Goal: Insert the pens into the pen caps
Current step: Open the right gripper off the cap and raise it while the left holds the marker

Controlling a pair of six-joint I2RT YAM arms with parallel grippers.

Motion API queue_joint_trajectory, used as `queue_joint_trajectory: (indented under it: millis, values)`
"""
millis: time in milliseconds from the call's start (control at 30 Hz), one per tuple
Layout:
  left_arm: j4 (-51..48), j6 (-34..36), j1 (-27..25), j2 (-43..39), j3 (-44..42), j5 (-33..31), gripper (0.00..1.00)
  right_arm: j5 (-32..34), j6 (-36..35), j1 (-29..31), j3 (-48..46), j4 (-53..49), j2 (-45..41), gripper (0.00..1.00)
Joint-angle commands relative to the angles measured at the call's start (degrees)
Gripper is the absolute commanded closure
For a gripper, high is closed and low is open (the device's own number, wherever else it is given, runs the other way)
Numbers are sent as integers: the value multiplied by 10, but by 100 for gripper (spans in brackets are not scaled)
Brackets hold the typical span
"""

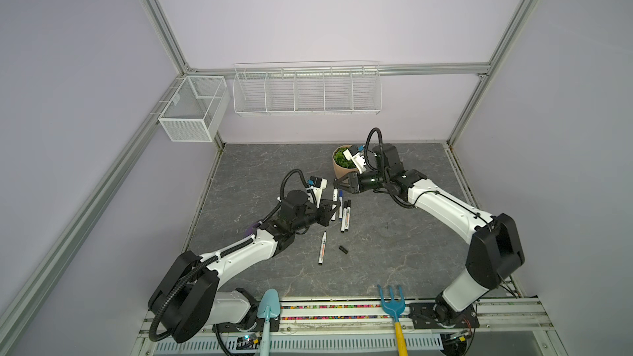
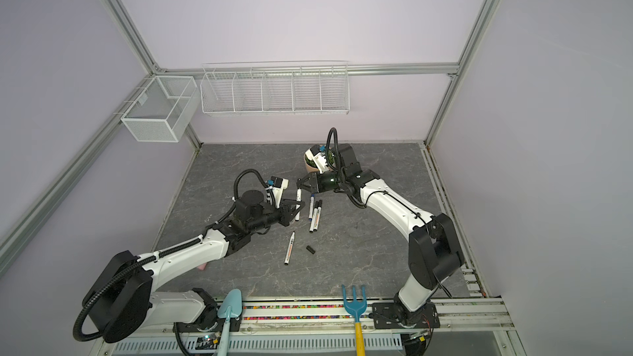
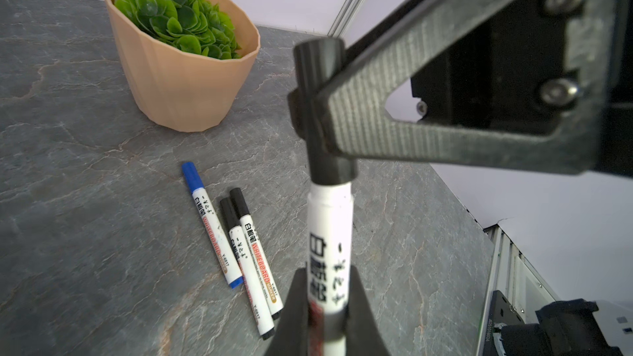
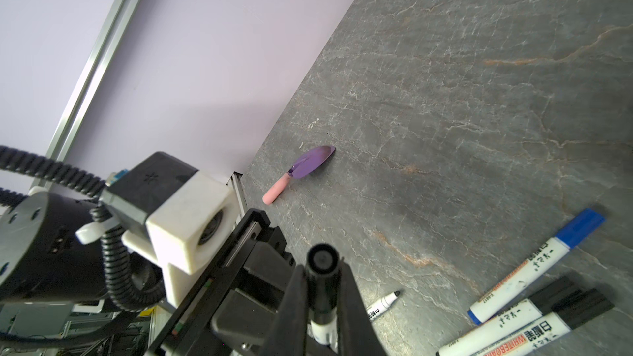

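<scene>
While the left gripper (image 3: 324,306) is clamped on the barrel of a pen (image 3: 330,234) and the right gripper (image 4: 322,285) is clamped on the black cap (image 3: 317,63) at its far end, the main risk sits in that joint. The cap covers the tip, but the pictures do not show whether it has clicked home. If the two arms push slightly out of line, the cap may jam crooked or the barrel may slide through the left fingers instead of seating. Letting go too soon would probably leave a loose cap that drops off.

In both top views the held pen hangs above the table (image 1: 394,234). Its long axis runs from 6 to 12 o'clock, and the capped end points to 12, toward the right gripper.

Just beside it at 3 o'clock lie three finished ones, a blue pen (image 3: 212,224) and two black pens (image 3: 257,258). All three lie on nearly the same 6-to-12 line with their caps toward 12. A dropped pen would likely land among them and scatter them. The plant pot (image 3: 181,73) stands at 12 o'clock, close to the right wrist, so a wide swing there could knock it.

At 6 o'clock from the left gripper lies a bare pen (image 1: 322,248), with its tip toward 12. The loose cap (image 1: 343,250) lies apart from it at 3 o'clock, on a 10-to-4 axis. Which way its mouth faces cannot be told.
</scene>
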Motion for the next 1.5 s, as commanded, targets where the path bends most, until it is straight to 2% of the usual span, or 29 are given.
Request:
queue_joint_trajectory:
  millis: [0,333,633,800,1067,1233,1467]
  values:
    - [61,9,19,10,52,-40,100,-82,-35,13,-5,-62,-32,88]
    - [102,60,18,12,78,-106,100,-122,-98,21,-5,-134,-61,88]
    - [229,154,4,7,31,-167,100,-68,-177,49,31,-225,-57,87]
    - [212,206,-21,4,26,-196,100,-53,-196,54,43,-246,-57,87]
    - [214,210,-37,1,5,-246,100,-29,-219,51,54,-263,-74,87]
    - [210,227,-41,0,3,-251,100,-34,-222,49,52,-265,-78,86]
    - [209,248,-44,-4,2,-213,100,-27,-203,45,57,-245,-80,77]
